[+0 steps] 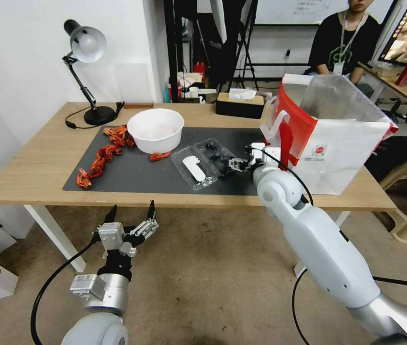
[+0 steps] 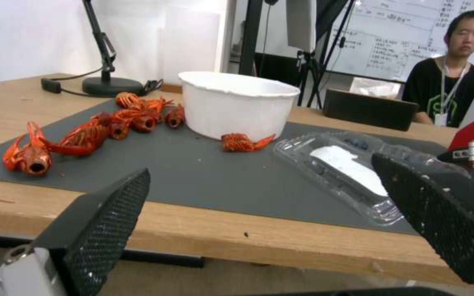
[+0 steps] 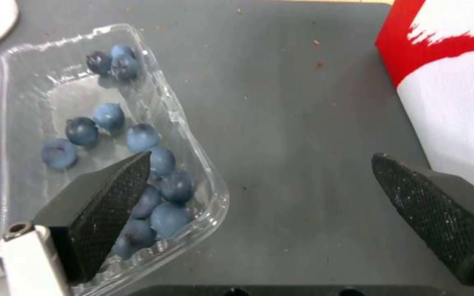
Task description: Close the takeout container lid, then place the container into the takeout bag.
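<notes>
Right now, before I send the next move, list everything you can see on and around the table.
takeout container: 1, clear, open flat on the mat, blueberries in the half nearer the bag
lid: 1, clear, white sticker up, lying open
takeout bag: 1, white with red sides, open, at the table's right end
bowl: 1, white, on the mat
crayfish: several, red-orange, left of the bowl
mat: 1, dark grey
lamp: 1, black, back left
tissue box: 1, dark, back edge
right gripper: jaws open, beside the container
left gripper: jaws open, in front of the table's front edge
</notes>
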